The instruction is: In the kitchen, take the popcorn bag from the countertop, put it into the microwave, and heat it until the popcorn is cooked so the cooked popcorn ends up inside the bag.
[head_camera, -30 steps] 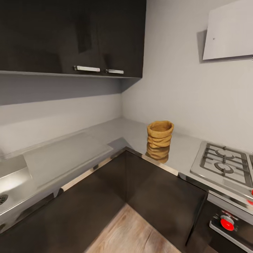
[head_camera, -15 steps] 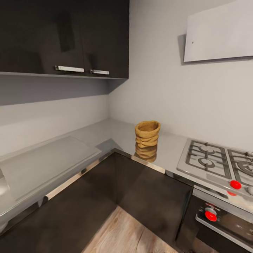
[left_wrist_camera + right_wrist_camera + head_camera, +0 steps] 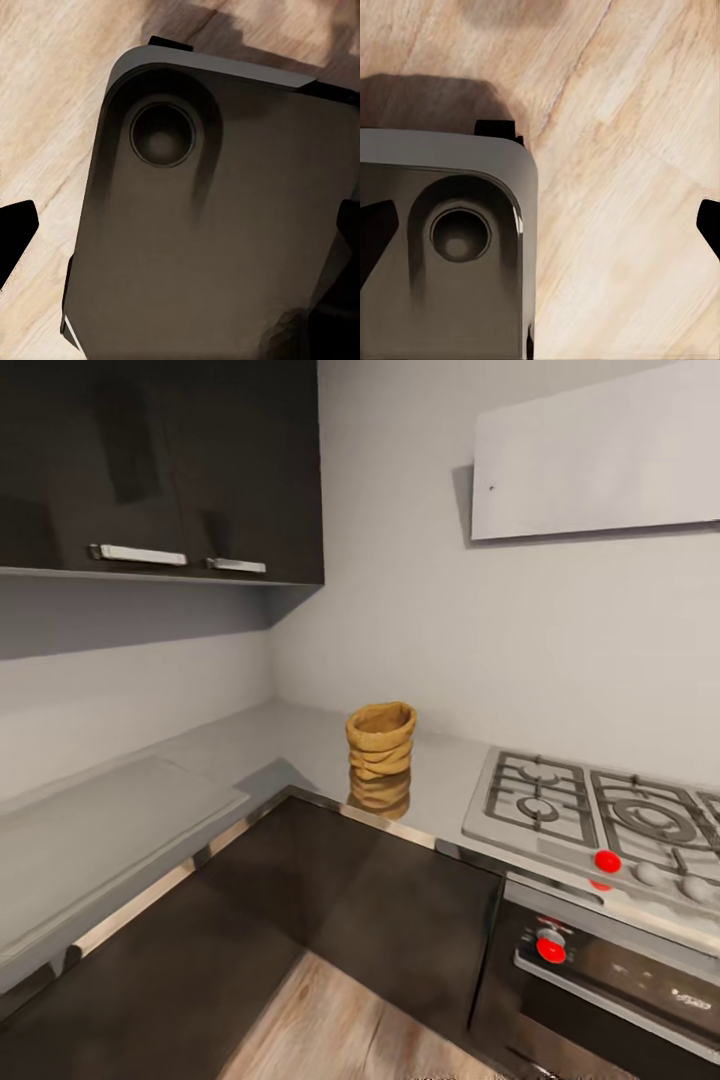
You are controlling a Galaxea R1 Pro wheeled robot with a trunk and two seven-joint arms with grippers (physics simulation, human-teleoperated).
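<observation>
Near the worktop's (image 3: 300, 745) inner corner stands the popcorn bag (image 3: 381, 740), upright beside the hob (image 3: 590, 810). Both claws hang spread and empty over the floor (image 3: 622, 187); a hasty reach could topple it.

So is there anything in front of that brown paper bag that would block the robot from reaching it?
Nothing visible does. The popcorn bag stands alone and upright on the countertop near the corner, apart from the gas hob beside it. Both wrist views look down at the wooden floor, so the hands are not near it yet.
</observation>
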